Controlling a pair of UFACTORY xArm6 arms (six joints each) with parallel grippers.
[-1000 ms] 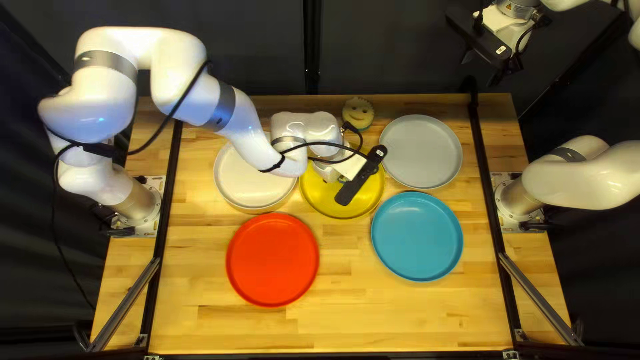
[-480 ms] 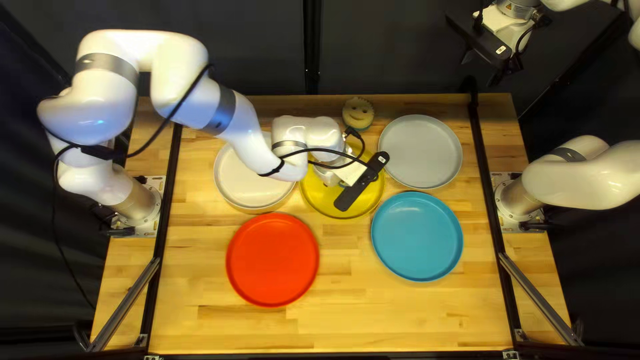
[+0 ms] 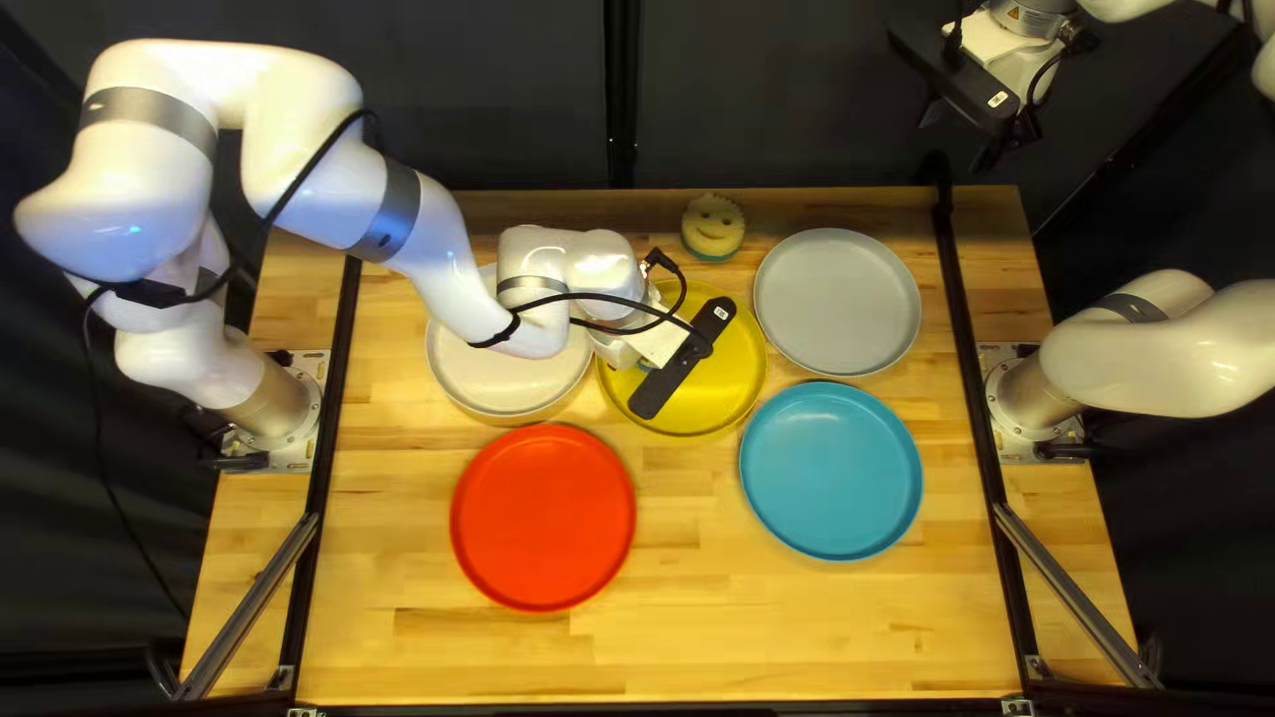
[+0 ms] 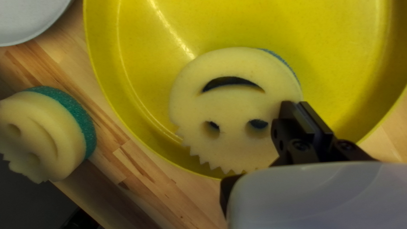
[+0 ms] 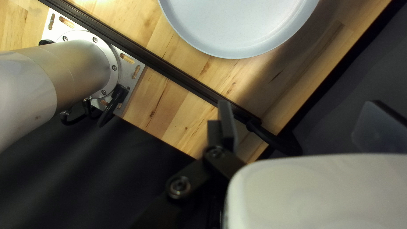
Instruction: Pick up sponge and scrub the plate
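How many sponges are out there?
2. One sponge is at my left end effector, over the yellow plate; another sponge sits near the table's far edge. My left arm may hide more.

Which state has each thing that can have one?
Left pincer, shut on held sponge
Right pincer, open
Held sponge, cream side up
Loose sponge, cream side up
Yellow plate, face up
Red plate, face up
Blue plate, face up
Grey plate, face up
White plate, face up
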